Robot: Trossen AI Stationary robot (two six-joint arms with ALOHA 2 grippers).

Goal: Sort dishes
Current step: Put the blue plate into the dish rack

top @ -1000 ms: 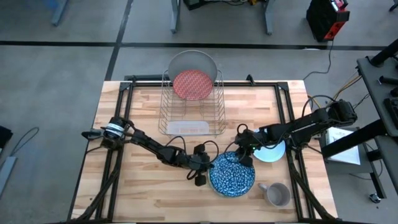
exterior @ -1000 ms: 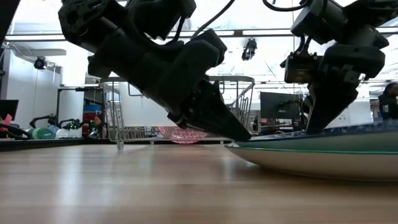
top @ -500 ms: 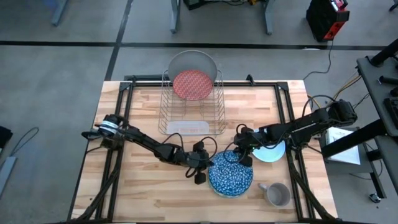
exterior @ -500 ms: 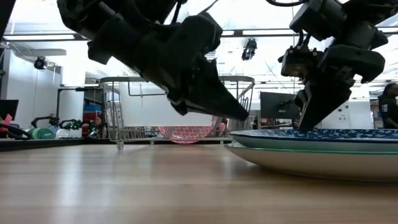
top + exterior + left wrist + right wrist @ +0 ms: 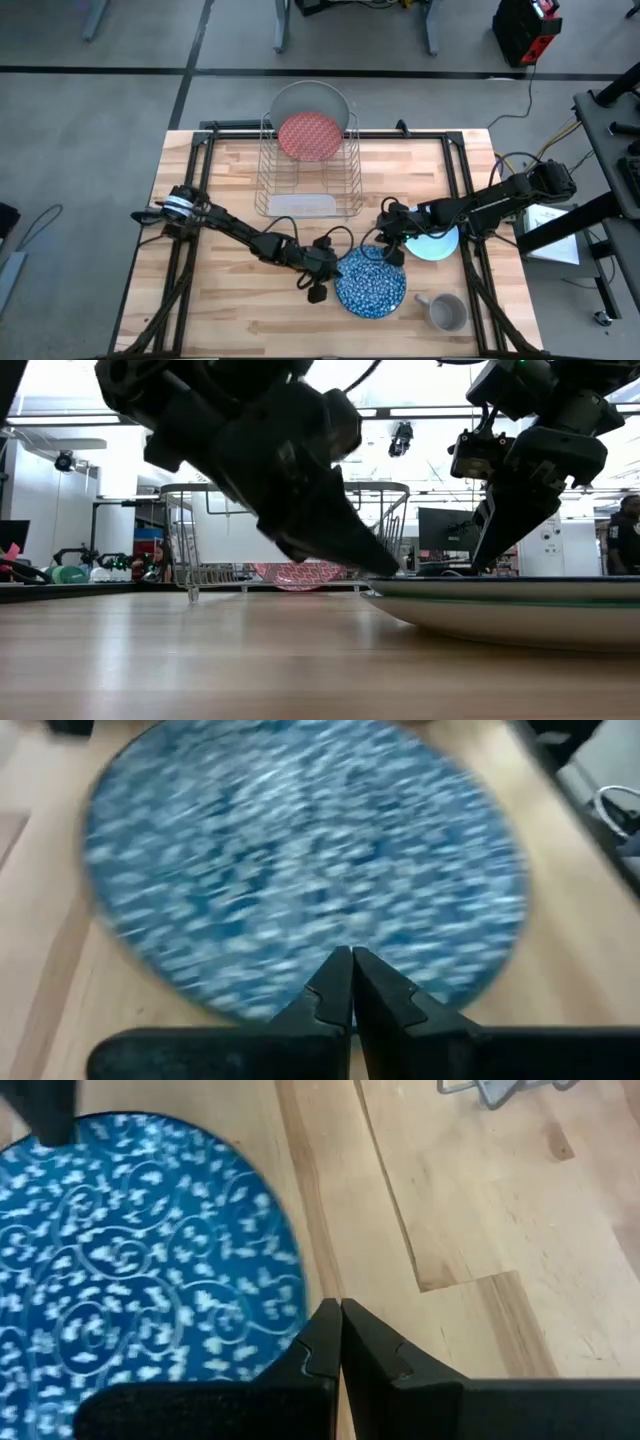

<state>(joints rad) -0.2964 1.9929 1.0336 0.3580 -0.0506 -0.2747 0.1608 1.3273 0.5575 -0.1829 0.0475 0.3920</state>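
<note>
Directly ahead of both sets of fingers lies the blue speckled plate (image 5: 371,283), flat on top of another plate near the wooden table's front edge. You have the left gripper (image 5: 328,270) at that plate's edge on the side toward the left arm, low to the wood; its fingers (image 5: 335,995) are pressed together with nothing between them, their tips meeting at the rim as the left wrist view shows. Your right gripper (image 5: 392,246) stands at the rim on the far side of the same plate, its fingers (image 5: 330,1342) likewise clenched on nothing, tips over bare wood just beside the patterned edge. From the low view, both grippers come down to the plate's edge from opposite sides.

Just beyond the right gripper, partly under that arm, sits the smaller light-blue plate (image 5: 437,244), flat on the table. Well apart from both grippers, at the table's far edge, the wire dish rack (image 5: 308,170) holds the red patterned plate (image 5: 309,137) upright, with the large grey plate (image 5: 310,98) standing behind it. A grey mug (image 5: 446,313) rests on the table near the speckled plate, on the right arm's side.
</note>
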